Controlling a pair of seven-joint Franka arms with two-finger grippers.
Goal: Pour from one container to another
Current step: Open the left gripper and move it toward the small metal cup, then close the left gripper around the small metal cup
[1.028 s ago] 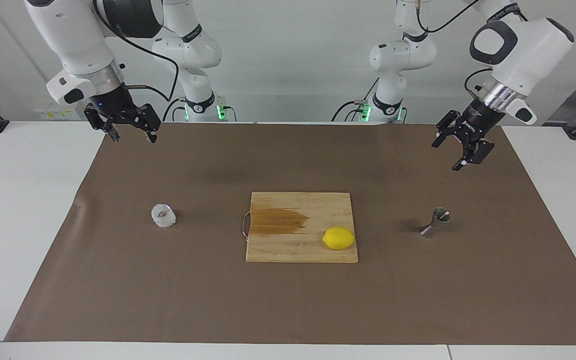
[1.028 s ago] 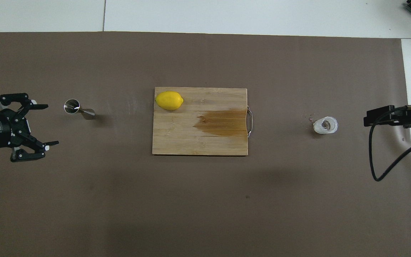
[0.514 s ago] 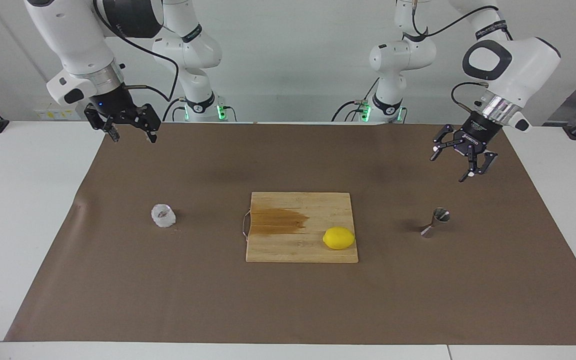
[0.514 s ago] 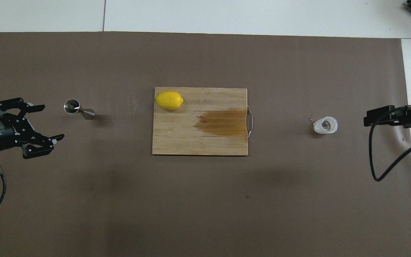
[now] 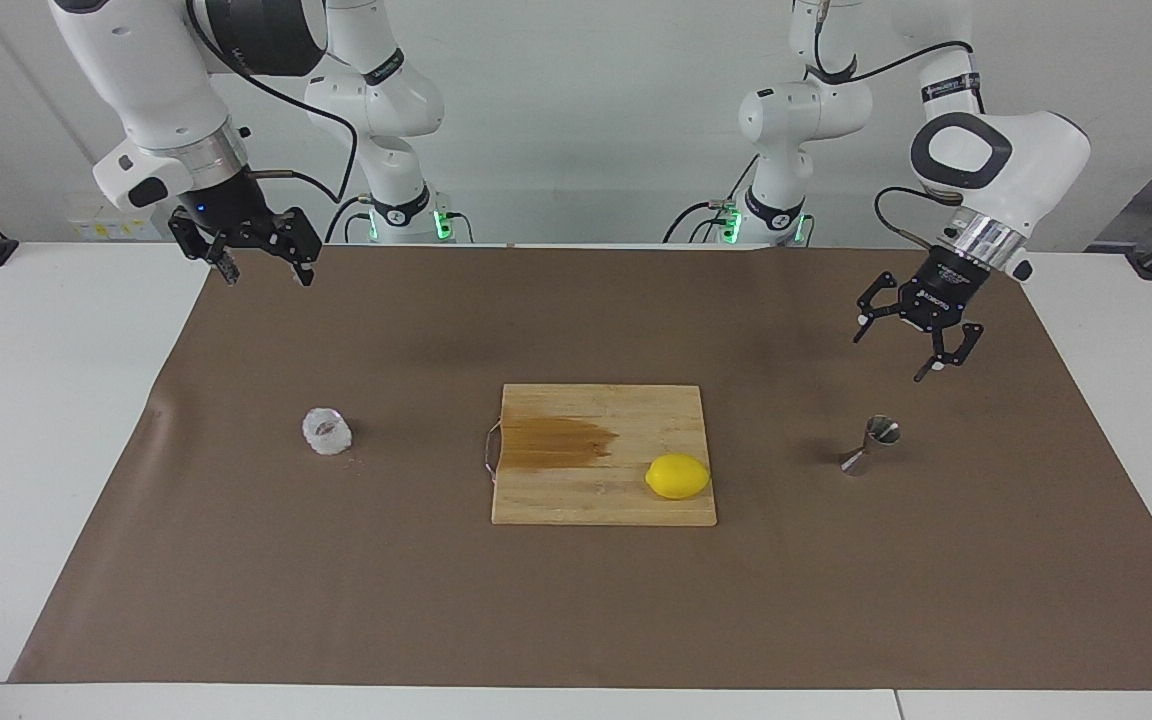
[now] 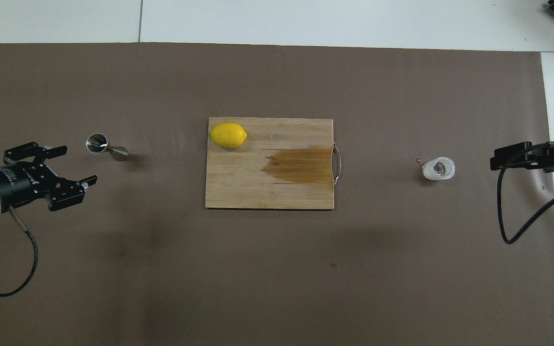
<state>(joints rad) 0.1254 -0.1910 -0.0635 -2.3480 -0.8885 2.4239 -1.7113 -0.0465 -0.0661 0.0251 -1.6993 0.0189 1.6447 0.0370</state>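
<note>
Facing view: the glass cup (image 5: 327,432) stands upright on the brown mat (image 5: 576,600), mouth up, at the right arm's end of the table, well apart from the cutting board (image 5: 604,500). It is squat, so no long axis shows; its opening faces straight up, and something small and dark lies inside. A few specks lie on the mat just beside it. The jigger (image 5: 872,444) stands at the left arm's end, tilted in this view, its wider rim upward.

The board sits mid-table between the two vessels, its wire handle (image 5: 489,452) toward the cup, a dark wet stain (image 5: 556,442) at that end. A lemon (image 5: 678,476) lies on the board near the corner toward the jigger, its long axis running along the table's length.

The left gripper (image 5: 908,345) hangs over the mat, fingers spread wide and empty, close to the jigger but clear of it. The right gripper (image 5: 263,268) waits high over the mat's edge by the robots, jaws apart, holding nothing.
</note>
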